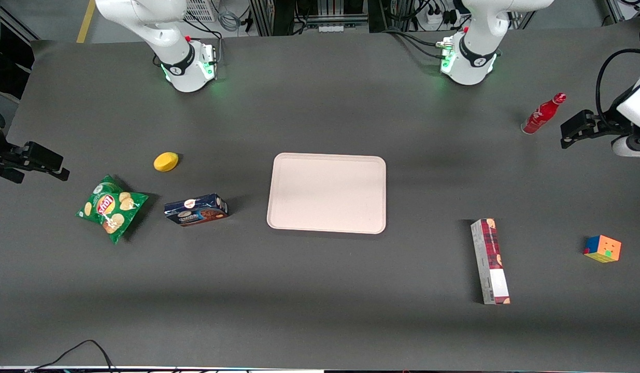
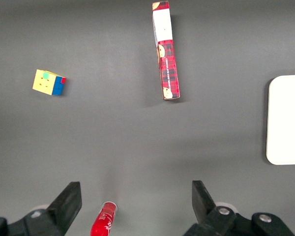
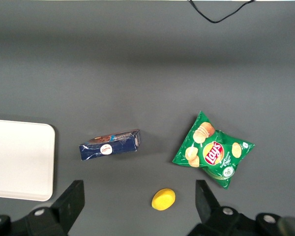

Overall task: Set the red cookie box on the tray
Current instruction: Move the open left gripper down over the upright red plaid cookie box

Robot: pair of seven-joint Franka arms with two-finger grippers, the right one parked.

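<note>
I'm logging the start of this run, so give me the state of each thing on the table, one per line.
red cookie box: lying flat on the table, not gripped
tray: nothing on it
gripper: open, raised above the red bottle
red bottle: standing upright, cap on
blue cookie box: lying on its side
chip bag: lying flat, sealed

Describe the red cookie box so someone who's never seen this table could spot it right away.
Start at the tray in the table's middle and look toward the working arm's end, where the gripper hangs open above the red bottle. The red cookie box lies flat, nearer the front camera than the tray. Unlike the cube beside it, it is long, slim, plaid red.
</note>
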